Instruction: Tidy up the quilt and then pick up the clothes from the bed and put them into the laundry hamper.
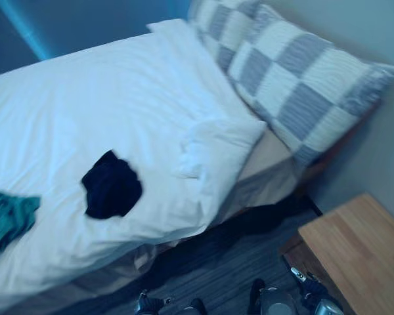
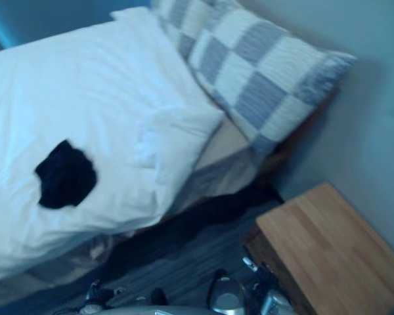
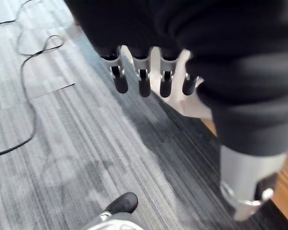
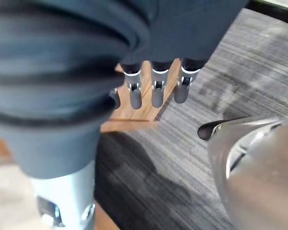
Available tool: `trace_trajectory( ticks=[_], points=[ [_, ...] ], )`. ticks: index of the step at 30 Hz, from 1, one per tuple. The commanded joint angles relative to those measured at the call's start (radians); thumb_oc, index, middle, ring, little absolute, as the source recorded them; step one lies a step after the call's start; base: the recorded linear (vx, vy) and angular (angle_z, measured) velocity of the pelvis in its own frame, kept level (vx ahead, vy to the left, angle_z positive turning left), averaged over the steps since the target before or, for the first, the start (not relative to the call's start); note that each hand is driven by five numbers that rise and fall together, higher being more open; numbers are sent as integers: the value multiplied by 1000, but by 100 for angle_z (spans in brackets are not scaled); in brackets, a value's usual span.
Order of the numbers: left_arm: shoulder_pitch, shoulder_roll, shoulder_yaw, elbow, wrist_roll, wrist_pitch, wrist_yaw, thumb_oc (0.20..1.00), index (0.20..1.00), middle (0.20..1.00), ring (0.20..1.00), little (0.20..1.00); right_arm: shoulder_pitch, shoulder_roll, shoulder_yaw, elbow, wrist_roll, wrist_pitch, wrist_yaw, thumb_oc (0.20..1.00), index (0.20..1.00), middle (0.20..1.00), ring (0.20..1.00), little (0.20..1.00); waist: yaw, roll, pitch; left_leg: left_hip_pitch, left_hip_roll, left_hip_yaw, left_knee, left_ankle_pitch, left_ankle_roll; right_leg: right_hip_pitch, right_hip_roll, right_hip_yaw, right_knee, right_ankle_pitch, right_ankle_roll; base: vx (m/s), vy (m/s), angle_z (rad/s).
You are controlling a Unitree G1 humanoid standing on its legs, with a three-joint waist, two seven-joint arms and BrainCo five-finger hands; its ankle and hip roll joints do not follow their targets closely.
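Looking down from the head camera, pretty much nothing on the to-do list seems started yet, as far as I can judge. Nearest, both hands hang low over the grey carpet floor (image 3: 86, 143): the left hand (image 3: 141, 76) has its fingers straight and relaxed, holding nothing, and the right hand (image 4: 153, 88) looks the same, loose fingers dangling just above a corner of the wooden nightstand (image 1: 354, 246), which sits around 4 o'clock in the head views.

Moving further out, the white quilt (image 1: 105, 98) covers the bed, but its corner near the pillows is folded back on itself into a rumpled flap (image 1: 217, 151) at about 2 o'clock from the dark clothes, leaving the beige sheet (image 1: 269, 154) bare. So the quilt part still needs doing.

On top of the quilt, a black garment (image 1: 110, 186) lies bunched near the bed's near edge, and a teal garment (image 1: 6, 220) sits at roughly 9 o'clock from it, well apart. Both still need collecting, and the hamper's place can't be told from here.

Farthest back, at about 1 o'clock, two grey-and-white checked pillows (image 1: 302, 85) lean by the wall
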Motion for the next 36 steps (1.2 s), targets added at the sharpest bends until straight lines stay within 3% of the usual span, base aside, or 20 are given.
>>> trace_trajectory(
  ticks=[1, 2, 3, 6, 7, 9, 11, 15, 16, 19, 20, 21, 23, 25, 26, 28, 34, 36],
  points=[
    [0, 8, 13, -34, -32, -10, 40, 1000, 1000, 1000, 1000, 1000, -47, -6, -14, -57, -18, -30, -37, 1000, 1000, 1000, 1000, 1000, 33, -20, 51, 9, 70, 5, 15, 3, -41, 74, -21, -4, -189, 118, 122, -79, 97, 53],
    [1, 13, 16, -36, -27, -10, 39, 1000, 1000, 1000, 1000, 1000, -48, -9, -12, -64, -19, -32, -46, 1000, 1000, 1000, 1000, 1000, 43, -22, 52, 0, 67, -2, 9, 10, -41, 79, -28, -7, -182, 114, 127, 13, 147, 49],
    [10, 37, 34, -35, -32, 22, 44, 1000, 1000, 1000, 1000, 1000, -45, -13, -3, -104, -41, -31, -79, 1000, 1000, 1000, 1000, 1000, 72, -27, 66, -33, 41, -57, -3, 25, -30, 74, -70, 8, -120, 107, 132, 29, 134, 61],
    [29, 69, 59, -12, 15, 25, 53, 1000, 1000, 1000, 1000, 1000, -45, -7, 0, -106, 49, -65, -85, 1000, 1000, 1000, 1000, 1000, 77, -25, 88, -50, 45, -110, 4, 29, -18, 25, -75, 84, -29, 97, 115, 17, -21, 103],
    [36, 89, 71, 7, -4, 22, 49, 1000, 1000, 1000, 1000, 1000, -37, -7, -5, -115, 107, -132, -64, 1000, 1000, 1000, 1000, 1000, 49, -28, 92, -49, 26, -186, -19, 18, -12, -10, -12, 195, -92, 109, 124, 74, -100, 99],
    [48, 125, 102, 5, -15, 44, 15, 1000, 1000, 1000, 1000, 1000, -24, -19, -4, -219, 101, -193, -57, 1000, 1000, 1000, 1000, 1000, 21, -40, 87, -37, -2, -230, -38, 1, -15, 1, 31, 280, -198, 142, 136, 166, -132, 100],
    [68, 133, 130, 2, -39, 40, 11, 1000, 1000, 1000, 1000, 1000, -21, -33, 6, -313, 47, -218, -60, 1000, 1000, 1000, 1000, 1000, 22, -46, 82, -35, 0, -224, -43, 4, -14, 5, 34, 274, -237, 165, 141, 94, -99, 113],
    [121, 107, 175, -14, -9, 23, -37, 1000, 1000, 1000, 1000, 1000, -55, -161, -35, -780, -220, -114, -179, 1000, 1000, 1000, 1000, 1000, 9, -62, 84, -51, 30, -199, -33, 12, -38, 18, 48, 291, -292, 169, 136, 79, -64, 37],
    [121, 91, 168, -4, 6, 16, -37, 1000, 1000, 1000, 1000, 1000, -111, -245, -62, -878, -331, -83, -252, 1000, 1000, 1000, 1000, 1000, 9, -68, 90, -59, 43, -187, -31, 14, -50, 17, 48, 292, -298, 166, 138, 79, -8, -1],
    [96, 85, 161, 7, 2, 11, -45, 1000, 1000, 1000, 1000, 1000, -265, -359, -80, -923, -416, 51, -373, 1000, 1000, 1000, 1000, 1000, 21, -86, 107, -81, 64, -181, -20, 19, -64, 6, 50, 285, -296, 163, 138, 31, -38, -4],
    [81, 87, 155, 12, 15, 9, -31, 1000, 1000, 1000, 1000, 1000, -337, -392, -80, -902, -448, 110, -427, 1000, 1000, 1000, 1000, 1000, 30, -94, 114, -91, 71, -183, -17, 21, -69, 3, 52, 283, -299, 163, 137, 17, -127, -5],
    [61, 98, 147, 15, 13, 11, -13, 1000, 1000, 1000, 1000, 1000, -454, -453, -79, -822, -474, 214, -485, 1000, 1000, 1000, 1000, 1000, 47, -106, 127, -110, 81, -190, -10, 25, -77, 1, 58, 277, -310, 165, 135, 15, -106, -1],
    [49, 115, 139, 20, 3, 10, -27, 1000, 1000, 1000, 1000, 1000, -549, -503, -69, -721, -485, 258, -519, 1000, 1000, 1000, 1000, 1000, 67, -115, 136, -122, 85, -191, -8, 29, -83, 2, 61, 264, -321, 170, 136, 13, -75, 10],
    [41, 127, 137, 21, 8, 9, -38, 1000, 1000, 1000, 1000, 1000, -614, -535, -56, -660, -489, 287, -520, 1000, 1000, 1000, 1000, 1000, 81, -119, 142, -129, 89, -193, -6, 31, -86, 2, 61, 255, -326, 173, 138, 6, -72, 26],
    [28, 162, 122, 20, 17, 13, -55, 1000, 1000, 1000, 1000, 1000, -751, -606, -8, -487, -505, 304, -485, 1000, 1000, 1000, 1000, 1000, 121, -128, 158, -150, 95, -200, -4, 37, -93, -1, 62, 231, -335, 179, 140, 10, -87, 22],
    [17, 191, 112, 16, -5, 30, -60, 1000, 1000, 1000, 1000, 1000, -889, -651, 92, -335, -532, 325, -436, 1000, 1000, 1000, 1000, 1000, 147, -132, 172, -168, 96, -212, 1, 40, -97, -7, 64, 219, -337, 181, 141, 29, -72, 11],
    [-1, 249, 102, 13, -8, 21, -82, 1000, 1000, 1000, 1000, 1000, -1115, -679, 409, -10, -704, 396, -365, 1000, 1000, 1000, 1000, 1000, 215, -143, 212, -229, 99, -241, 4, 55, -106, -27, 72, 184, -361, 189, 139, -14, -71, 18],
    [-1, 248, 102, 13, -8, 21, -82, 1000, 1000, 1000, 1000, 1000, -1115, -679, 409, -10, -704, 396, -365, 1000, 1000, 1000, 1000, 1000, 215, -143, 212, -229, 99, -241, 4, 55, -106, -27, 72, 184, -361, 189, 139, -13, -11, 18]
  ],
)
